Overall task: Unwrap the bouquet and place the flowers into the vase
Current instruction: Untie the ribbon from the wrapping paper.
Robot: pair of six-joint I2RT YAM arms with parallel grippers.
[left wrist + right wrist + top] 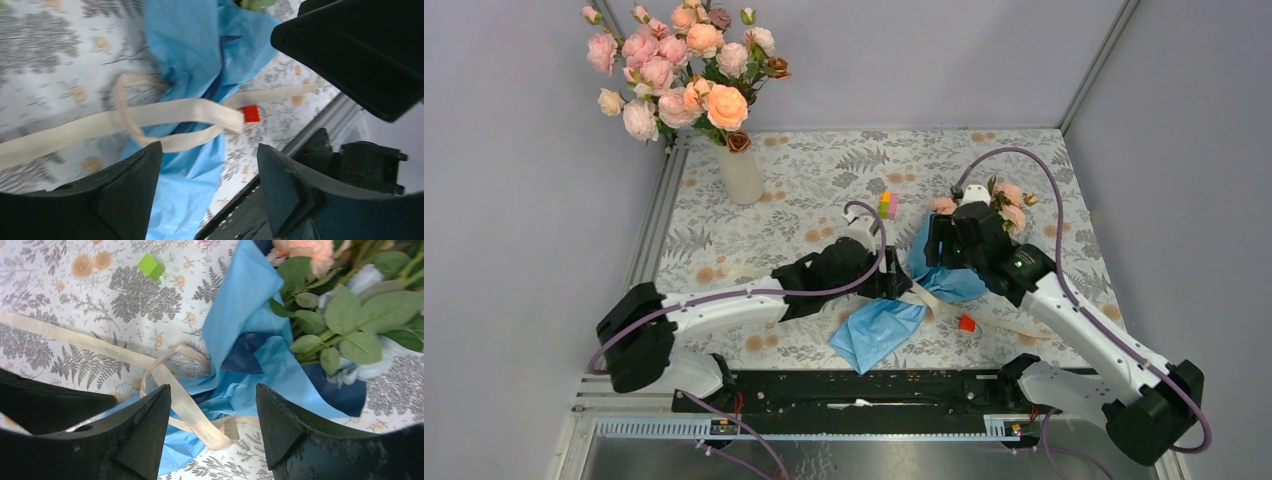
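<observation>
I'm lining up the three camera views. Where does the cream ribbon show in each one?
Top external: the cream fabric ribbon lies near centre, trailing right.
Left wrist: it loops across the middle.
Right wrist: it runs from the left edge to a loop at lower centre.
Shared landmark: the crinkled light blue paper beneath it.

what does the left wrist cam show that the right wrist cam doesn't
Only the left wrist view: a small red block and the table's near edge beyond it. Only the right wrist view: the flowers, with green leaves and a peach bloom, plus a green block. Both: the light blue wrapping paper, the loose cream ribbon looped over it, and the patterned tablecloth.
</observation>
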